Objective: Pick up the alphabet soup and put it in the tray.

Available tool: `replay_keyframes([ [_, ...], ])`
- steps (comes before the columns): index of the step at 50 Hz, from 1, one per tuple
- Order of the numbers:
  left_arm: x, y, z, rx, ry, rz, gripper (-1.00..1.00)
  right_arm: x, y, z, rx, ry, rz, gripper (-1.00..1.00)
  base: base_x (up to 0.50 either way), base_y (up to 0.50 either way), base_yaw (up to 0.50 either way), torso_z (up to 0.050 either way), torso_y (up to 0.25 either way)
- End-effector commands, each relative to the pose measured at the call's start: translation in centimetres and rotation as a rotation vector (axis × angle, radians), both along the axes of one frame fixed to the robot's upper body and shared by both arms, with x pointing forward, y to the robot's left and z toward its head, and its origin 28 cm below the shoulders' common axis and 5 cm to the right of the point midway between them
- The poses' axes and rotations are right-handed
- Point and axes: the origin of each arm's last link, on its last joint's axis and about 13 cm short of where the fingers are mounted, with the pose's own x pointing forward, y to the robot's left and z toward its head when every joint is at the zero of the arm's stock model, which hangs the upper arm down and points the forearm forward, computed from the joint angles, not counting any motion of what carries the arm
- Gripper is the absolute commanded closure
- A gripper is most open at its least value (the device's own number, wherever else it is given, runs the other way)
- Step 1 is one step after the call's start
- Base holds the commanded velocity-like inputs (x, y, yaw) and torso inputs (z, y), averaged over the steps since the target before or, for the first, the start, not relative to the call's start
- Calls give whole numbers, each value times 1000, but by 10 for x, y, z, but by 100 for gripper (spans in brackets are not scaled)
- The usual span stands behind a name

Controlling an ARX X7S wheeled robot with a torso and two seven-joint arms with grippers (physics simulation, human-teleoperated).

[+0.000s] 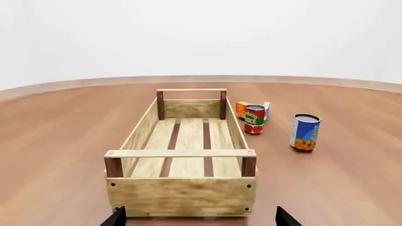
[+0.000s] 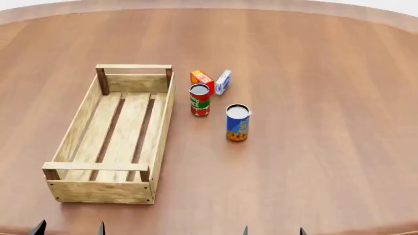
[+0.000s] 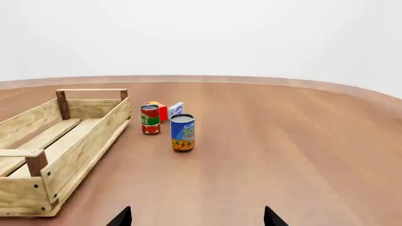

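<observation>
the small upright blue-and-orange alphabet soup can (image 2: 237, 122) stands on the brown wooden bench (image 2: 326, 122), just beside the empty light-wood slatted tray (image 2: 72, 192), within easy reach. both tools, left (image 1: 199, 217) and right (image 3: 197, 216), hover spread wide and hold nothing, ready for a grasp.

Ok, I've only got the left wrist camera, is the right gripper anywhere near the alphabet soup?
Observer: Not near. In the right wrist view the alphabet soup stands well ahead of the right gripper, roughly in line between its open fingertips.
Operator: Anything blocking that approach?
Observer: No. That view shows bare table between them. The red-and-green can stands beyond the soup, toward the tray.
Operator: And the gap to the tray?
Observer: The head view shows the soup standing apart from the tray, with the red-and-green can nearer it.
</observation>
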Motion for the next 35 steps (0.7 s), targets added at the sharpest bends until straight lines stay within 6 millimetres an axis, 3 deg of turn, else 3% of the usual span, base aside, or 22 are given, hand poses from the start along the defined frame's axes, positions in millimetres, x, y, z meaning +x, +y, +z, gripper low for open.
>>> replay_keyframes([
  [1, 1, 0, 0, -5, 4, -4, -100, -1, 3, -6, -18, 7, 29, -100, 0, 0, 0, 0, 0],
  [11, 2, -1, 0, -4, 6, -14, -100, 0, 3, -7, -45, -21, 28, -100, 5, 57, 0, 0, 0],
  [35, 0, -2, -1, 13, 10, -15, -100, -1, 2, -4, -27, -31, 32, -100, 291, 371, 0, 0, 0],
])
